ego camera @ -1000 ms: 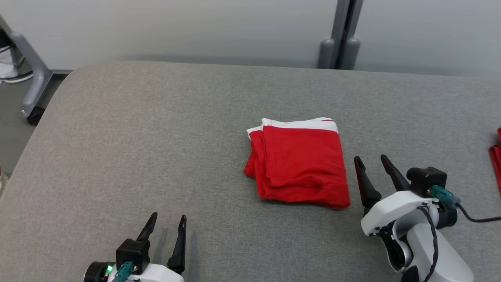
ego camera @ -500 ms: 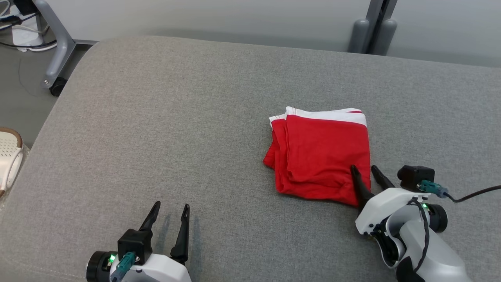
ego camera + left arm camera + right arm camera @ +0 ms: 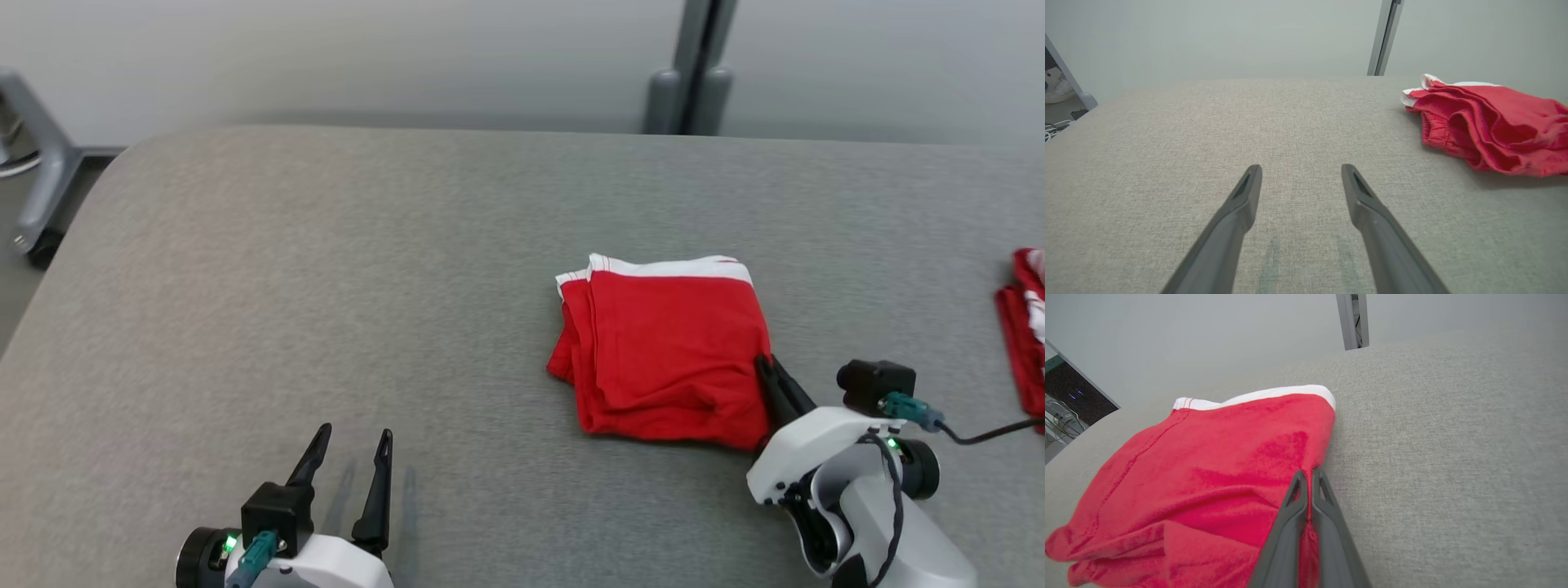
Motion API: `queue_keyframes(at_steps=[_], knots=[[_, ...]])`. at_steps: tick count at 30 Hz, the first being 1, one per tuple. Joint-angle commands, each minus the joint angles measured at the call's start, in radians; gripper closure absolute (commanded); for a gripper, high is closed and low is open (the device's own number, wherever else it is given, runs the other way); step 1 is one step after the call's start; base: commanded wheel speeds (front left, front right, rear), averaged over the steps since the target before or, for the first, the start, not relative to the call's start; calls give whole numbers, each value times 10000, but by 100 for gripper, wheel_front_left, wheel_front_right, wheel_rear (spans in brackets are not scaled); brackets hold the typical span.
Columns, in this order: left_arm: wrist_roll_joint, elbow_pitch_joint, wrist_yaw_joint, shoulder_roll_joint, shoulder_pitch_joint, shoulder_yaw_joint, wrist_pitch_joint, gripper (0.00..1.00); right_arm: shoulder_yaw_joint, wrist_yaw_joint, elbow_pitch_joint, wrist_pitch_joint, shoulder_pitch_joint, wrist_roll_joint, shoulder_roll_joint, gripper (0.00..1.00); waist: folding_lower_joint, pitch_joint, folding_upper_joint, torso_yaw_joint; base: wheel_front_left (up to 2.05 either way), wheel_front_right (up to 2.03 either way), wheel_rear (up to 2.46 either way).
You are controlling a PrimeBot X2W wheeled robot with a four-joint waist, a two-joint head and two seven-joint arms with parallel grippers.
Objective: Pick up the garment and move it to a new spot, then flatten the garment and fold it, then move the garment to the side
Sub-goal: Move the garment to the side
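Grip first: my right pincer (image 3: pixel 771 377) is all but closed on the right-hand edge of the garment (image 3: pixel 665 351), close to its near right corner. In the right wrist view a thin ridge of red cloth runs up between the two fingers (image 3: pixel 1298 498).

The garment lies folded near the middle of the grey counter (image 3: pixel 326 269). It is a roughly square red packet, with its white waistband (image 3: pixel 669 268) along the far edge. Almost all of it lies to the left of my grip and away from me, so I judge that a pull to the right would drag the whole packet behind that one edge. The looser, rumpled folds on its left side may open as it goes.

My right arm is the one at the garment. My left pincer (image 3: pixel 353 433) is low over the counter, well apart from the garment on its left, with its fingers spread and nothing between them.

I cannot tell how many layers I have caught, nor whether the bottom one is among them. A second red cloth (image 3: pixel 1020 318) lies at the far right and is cut off by the picture's edge, so its size and shape are unclear.
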Motion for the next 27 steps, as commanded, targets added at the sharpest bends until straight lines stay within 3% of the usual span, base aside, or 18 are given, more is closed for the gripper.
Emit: queue_keyframes(at_steps=[1, 6, 9, 10, 19, 27], knots=[[13, -40, -40, 35, 139, 48, 3, 0, 53, -4, -121, 8, 303, -160, -87, 100, 0, -440, 0, -904, 0, 0, 0], [-86, -42, -65, 38, 136, -48, 3, 0, 62, -4, -282, 8, 607, -337, -87, 100, 0, -605, 0, -1929, 0, 0, 0], [-240, -73, -10, 38, 10, -195, 3, 0, 108, -4, -434, 8, 882, -530, -78, 100, 0, -638, 0, -2966, 0, 0, 0], [-240, -73, -10, 38, 10, -195, 3, 0, 108, -4, -434, 8, 882, -530, -78, 100, 0, -638, 0, -2966, 0, 0, 0], [-368, -22, 86, 40, -163, -389, 3, 0, 876, -4, -622, 8, 988, -450, -84, 100, 0, -499, 0, -5241, 0, 0, 0], [-304, 45, 22, 44, -411, -491, 3, 0, 1427, -4, -648, 8, 775, -397, -75, 100, 0, -235, 0, -6406, 0, 0, 0]])
